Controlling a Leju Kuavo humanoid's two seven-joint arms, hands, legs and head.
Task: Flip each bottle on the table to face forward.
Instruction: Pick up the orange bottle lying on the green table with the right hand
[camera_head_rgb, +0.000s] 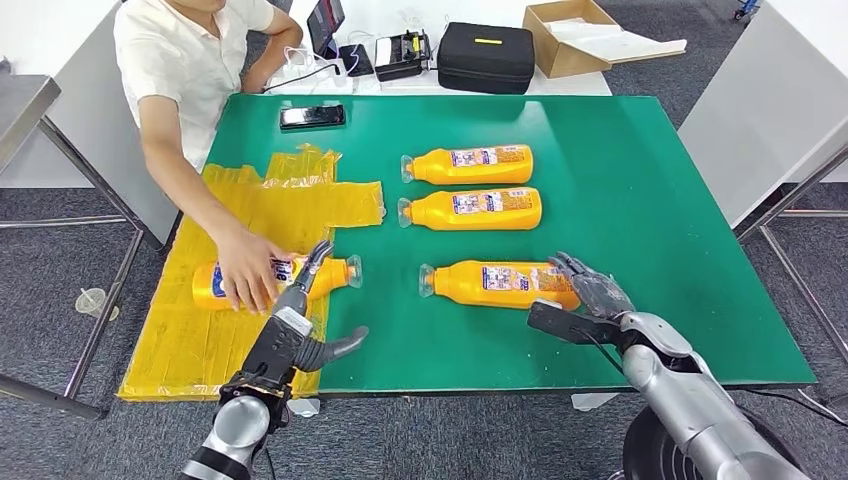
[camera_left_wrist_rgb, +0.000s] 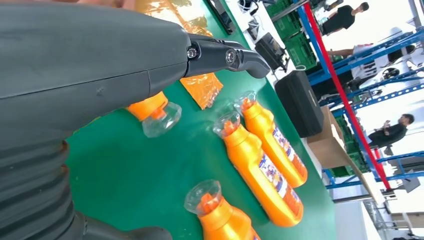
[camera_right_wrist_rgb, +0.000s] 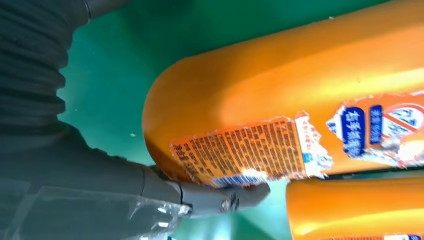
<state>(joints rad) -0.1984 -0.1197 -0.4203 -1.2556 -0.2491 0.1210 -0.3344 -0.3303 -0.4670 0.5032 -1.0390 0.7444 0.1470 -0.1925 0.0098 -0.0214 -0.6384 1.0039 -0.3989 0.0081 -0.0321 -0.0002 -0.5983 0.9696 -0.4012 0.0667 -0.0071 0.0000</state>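
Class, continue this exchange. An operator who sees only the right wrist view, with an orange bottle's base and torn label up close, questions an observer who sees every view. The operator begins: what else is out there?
Observer: Four orange bottles lie on the green table. Your right hand touches the base of the nearest bottle.
Operator: Where is the left hand?
Observer: The left hand is beside the fourth bottle, with its fingers apart.
Operator: Is that bottle free?
Observer: No. A person's hand rests on it, and it lies on a yellow sheet.
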